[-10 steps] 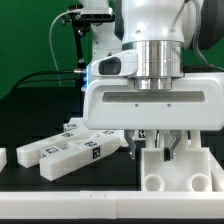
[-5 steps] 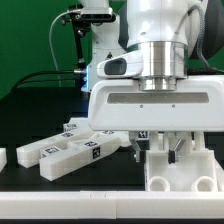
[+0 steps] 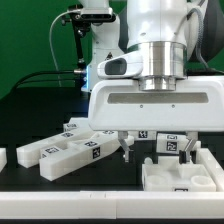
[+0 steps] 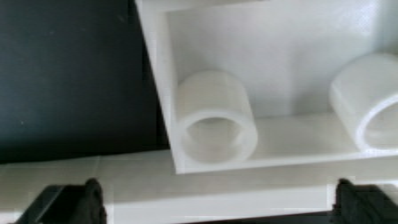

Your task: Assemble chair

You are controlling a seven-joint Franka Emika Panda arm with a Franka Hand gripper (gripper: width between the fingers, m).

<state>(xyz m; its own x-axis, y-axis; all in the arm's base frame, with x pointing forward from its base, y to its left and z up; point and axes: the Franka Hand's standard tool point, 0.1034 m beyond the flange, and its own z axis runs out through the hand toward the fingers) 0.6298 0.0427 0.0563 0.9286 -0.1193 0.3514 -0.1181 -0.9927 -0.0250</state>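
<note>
A chunky white chair piece [image 3: 182, 176] with round sockets lies at the front of the exterior view's right, two tags showing on white blocks behind it. My gripper [image 3: 160, 150] hangs just above it, open, with one dark finger to the left of it, the other over its back part, and a gap at the left finger. In the wrist view the same piece [image 4: 196, 60] fills the upper right of the picture, with two short white tubes [image 4: 221, 122] standing in its recess. Both fingertips [image 4: 71, 200] show dark at the edge, spread wide around the gripper [image 4: 217, 205] midline.
Several white tagged bars [image 3: 70, 152] lie in a loose pile on the black table at the exterior view's left, with a small white piece [image 3: 3, 157] at the far left edge. The table's pale front edge [image 3: 60, 197] runs close below. A green backdrop stands behind.
The jaws have spread from a grip on the chair piece to wide open. The piece, held upright before, has dropped and now lies lower and flatter on the table.
</note>
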